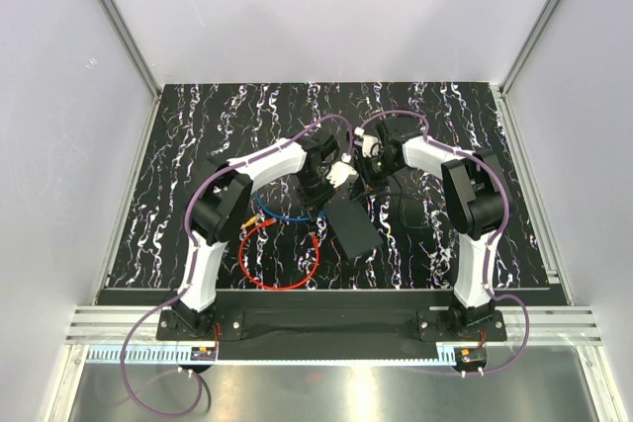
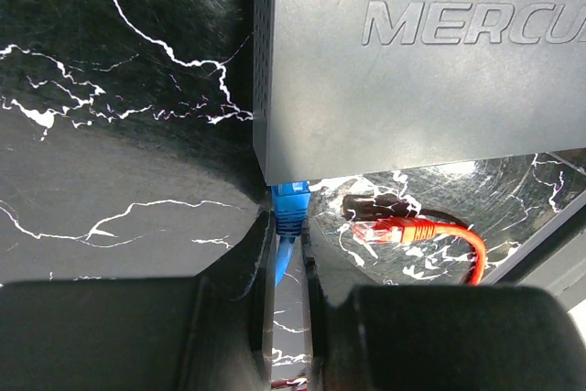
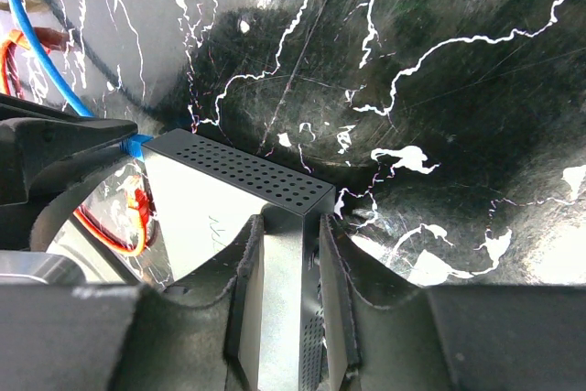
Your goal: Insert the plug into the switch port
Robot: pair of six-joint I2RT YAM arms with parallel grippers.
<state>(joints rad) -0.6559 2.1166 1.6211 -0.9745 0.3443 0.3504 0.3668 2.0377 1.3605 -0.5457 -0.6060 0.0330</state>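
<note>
Pinched narrow on my left gripper (image 2: pixel 286 258), the jaws hold the blue cable (image 2: pixel 279 267) just behind the blue plug (image 2: pixel 290 206), low and centre in the left wrist view. The plug's nose butts against the lower edge of the black switch box (image 2: pixel 412 61), which fills the upper right of that frame and carries raised lettering. I cannot see the switch port itself, since it sits in the box edge that faces away from the camera, so I cannot tell whether the plug is fully seated or only touching. Just to the right of the blue plug, a red plug (image 2: pixel 396 231) lies loose on the marbled black table (image 2: pixel 110 180), apart from the box edge, with its red cable (image 2: pixel 469 246) curving away toward the lower right. In the overhead view my left gripper (image 1: pixel 318 193) is just left of centre, the box (image 1: pixel 356 226) lies angled just below and right of it, and my right gripper (image 1: pixel 368 177) comes in at the box's upper end. In the right wrist view the right gripper (image 3: pixel 291 304) has its jaws clamped on a corner of the box (image 3: pixel 229 199), one finger on each face at the bottom centre. The perforated side runs up to the left, and the blue plug (image 3: pixel 137 144) peeks out at the box's far left corner.
</note>
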